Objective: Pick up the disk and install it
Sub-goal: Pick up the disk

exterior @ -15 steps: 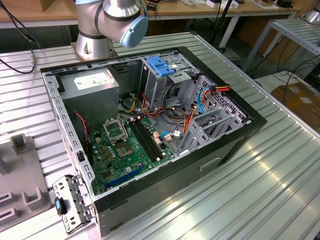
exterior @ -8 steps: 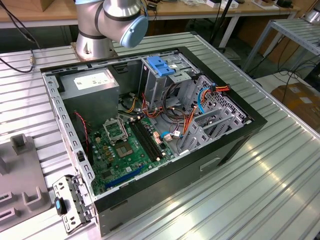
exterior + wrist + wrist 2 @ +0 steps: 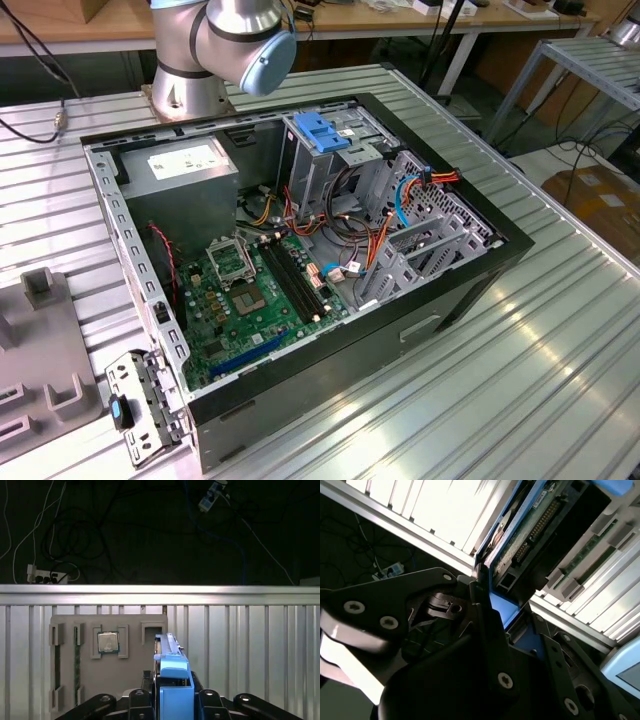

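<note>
Exterior view: an open PC case lies on its side on the ribbed metal desk, just in front of the arm's base. Inside it: a grey power-supply box at the far corner, a green motherboard on the case floor, a metal drive cage w/ a blue latch on top, and orange, red and blue cables betw. cage and board. At the exterior view's left, a grey fixture tray sits on the desk. A small metal bracket lies just beside the case's near corner.

First wrist view: the pincer is clamped on the disk, which stands edge-on betw. the 2 black fingers, blue carrier rail facing the camera. It is held above the desk, w/ the tray beyond it. The tray's pockets hold 1 square CPU chip and 2 narrow green boards.

Second wrist view: the disk's underside shows its green circuit board and a pin connector. The blue rail is pressed against a finger.
</note>
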`<state>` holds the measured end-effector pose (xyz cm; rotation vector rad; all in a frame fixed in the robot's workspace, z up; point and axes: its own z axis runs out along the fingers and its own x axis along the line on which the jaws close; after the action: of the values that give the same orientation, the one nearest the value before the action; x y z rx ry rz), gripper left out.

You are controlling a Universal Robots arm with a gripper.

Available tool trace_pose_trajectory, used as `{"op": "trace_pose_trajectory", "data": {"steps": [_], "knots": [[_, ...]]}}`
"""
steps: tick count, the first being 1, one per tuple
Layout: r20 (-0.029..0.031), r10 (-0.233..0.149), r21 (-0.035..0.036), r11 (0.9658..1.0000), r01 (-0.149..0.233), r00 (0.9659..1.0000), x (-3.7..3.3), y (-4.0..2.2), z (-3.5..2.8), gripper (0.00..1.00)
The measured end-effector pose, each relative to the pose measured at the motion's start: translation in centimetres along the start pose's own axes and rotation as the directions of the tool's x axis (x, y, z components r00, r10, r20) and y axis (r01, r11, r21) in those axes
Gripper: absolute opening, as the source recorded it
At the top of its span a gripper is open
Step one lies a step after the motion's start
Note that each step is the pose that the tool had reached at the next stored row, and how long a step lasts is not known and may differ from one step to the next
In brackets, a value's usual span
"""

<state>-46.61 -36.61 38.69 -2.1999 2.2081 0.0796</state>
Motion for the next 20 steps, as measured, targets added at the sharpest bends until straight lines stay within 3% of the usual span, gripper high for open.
{"op": "trace_pose_trajectory", "data": {"steps": [8, 9, 10, 11, 12, 13, 16, 20], "knots": [[0.0166, 0.000, -0.0001, 1.0000, 0.000, 0.9999, -0.04, 0.02, -0.73, 0.37], [0.0450, -0.001, -0.0005, 1.0000, 0.001, 0.9990, -0.09, 0.03, -1.71, 0.37], [0.0800, -0.001, -0.0014, 1.0000, 0.001, 0.9968, -0.14, 0.05, -2.55, 0.37], [0.0874, -0.001, -0.0015, 1.0000, 0.002, 0.9962, -0.16, 0.06, -2.96, 0.37], [0.0459, -0.001, -0.0020, 1.0000, 0.001, 0.9989, -0.19, 0.07, -3.68, 0.37], [0.0146, 0.000, -0.0019, 1.0000, 0.000, 0.9999, -0.22, 0.08, -4.26, 0.37], [0.0039, 0.000, -0.0019, 1.0000, 0.000, 1.0000, -0.25, 0.09, -4.83, 0.37], [0.0009, 0.000, -0.0027, 1.0000, 0.000, 1.0000, -0.33, 0.12, -6.37, 0.37]]}}
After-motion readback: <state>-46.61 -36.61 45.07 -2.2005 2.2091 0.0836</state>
